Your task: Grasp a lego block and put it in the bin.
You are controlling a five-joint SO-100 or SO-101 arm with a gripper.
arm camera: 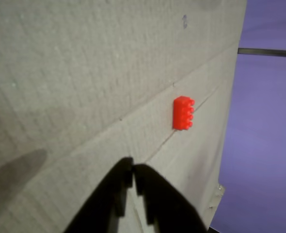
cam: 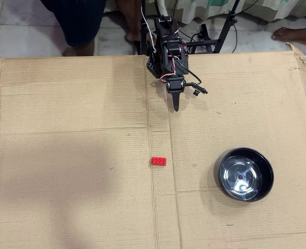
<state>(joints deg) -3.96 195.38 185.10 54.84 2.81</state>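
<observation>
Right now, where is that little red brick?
In the overhead view the brick lies on the cardboard near the middle crease, left of the bowl and below the gripper, touching neither.

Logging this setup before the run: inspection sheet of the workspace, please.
Surface: flat cardboard sheet, creased, edges torn.
Job's things: red brick lying free on the cardboard by a crease; bowl to its right in the overhead view, empty.
Clutter: nothing seen on the cardboard.
Gripper: gripper shut, empty, well short of the brick; fingers together in the wrist view.
Cables: wires on the arm, clear of the work area.
Surroundings: tiled floor; a person's legs and a bare foot near the far edge.
</observation>
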